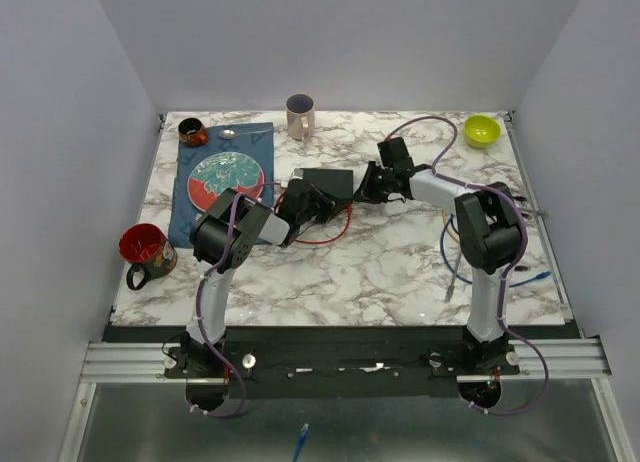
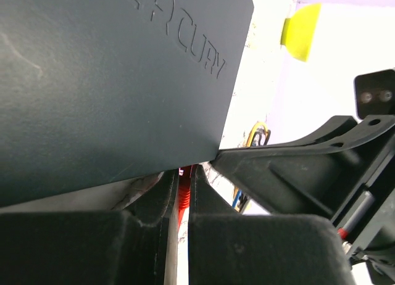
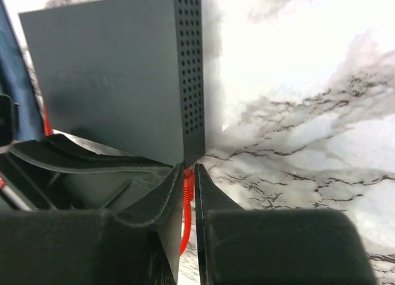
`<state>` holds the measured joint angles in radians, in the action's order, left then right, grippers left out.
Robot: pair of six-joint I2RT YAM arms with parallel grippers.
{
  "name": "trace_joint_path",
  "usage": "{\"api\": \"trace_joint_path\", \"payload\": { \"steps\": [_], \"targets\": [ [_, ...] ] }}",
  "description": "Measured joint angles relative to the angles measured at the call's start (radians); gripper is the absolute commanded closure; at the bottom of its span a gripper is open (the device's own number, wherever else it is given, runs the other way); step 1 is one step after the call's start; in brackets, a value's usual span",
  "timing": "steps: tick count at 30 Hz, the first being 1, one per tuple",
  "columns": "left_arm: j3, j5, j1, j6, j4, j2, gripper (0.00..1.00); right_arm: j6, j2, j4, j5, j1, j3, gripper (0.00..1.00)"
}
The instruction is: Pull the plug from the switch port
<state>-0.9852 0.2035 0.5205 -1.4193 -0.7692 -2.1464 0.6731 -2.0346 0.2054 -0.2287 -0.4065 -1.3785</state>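
Closest in, left gripper (image 2: 183,174): black fingers (image 2: 80,248) drawn to a thin slit, red cable (image 2: 182,202) caught in it and filling the gap. Same on the other side: right gripper (image 3: 186,169) narrowed to a slit, the same red cable running lengthwise between its fingers (image 3: 278,248), ribbed just at the tips. Squeezing hard or only closed around it, impossible to say.

Just past both sets of jaws, the switch (image 3: 111,94): matte black, flat on the marble table (image 3: 308,112), set between the two grippers. One corner right at the tip of the right jaws, another edge just over the left jaws. Raised lettering ending in "RCURY" across its top. Rows of small vent holes down the face turned toward the right jaws. Plug and socket themselves hidden behind the fingertips.

Slack of the red cable looping on the table on the near side of both jaws. Far beyond the left jaws and off to their right, a yellow-green bowl (image 2: 302,32). Left of the left jaws, a patterned plate (image 1: 225,179) on a blue cloth (image 1: 183,207).
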Motion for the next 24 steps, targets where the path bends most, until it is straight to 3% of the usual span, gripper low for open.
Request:
{"api": "trace_joint_path", "payload": {
  "steps": [19, 24],
  "targets": [
    [0.0, 0.013, -0.003, -0.005, -0.004, -0.003, 1.0, -0.009, 0.0, -0.002, 0.0, -0.004, 0.005, 0.82],
    [0.0, 0.013, -0.003, -0.006, -0.005, -0.003, 1.0, -0.017, 0.034, -0.005, 0.002, -0.01, 0.071, 0.83]
  ]
}}
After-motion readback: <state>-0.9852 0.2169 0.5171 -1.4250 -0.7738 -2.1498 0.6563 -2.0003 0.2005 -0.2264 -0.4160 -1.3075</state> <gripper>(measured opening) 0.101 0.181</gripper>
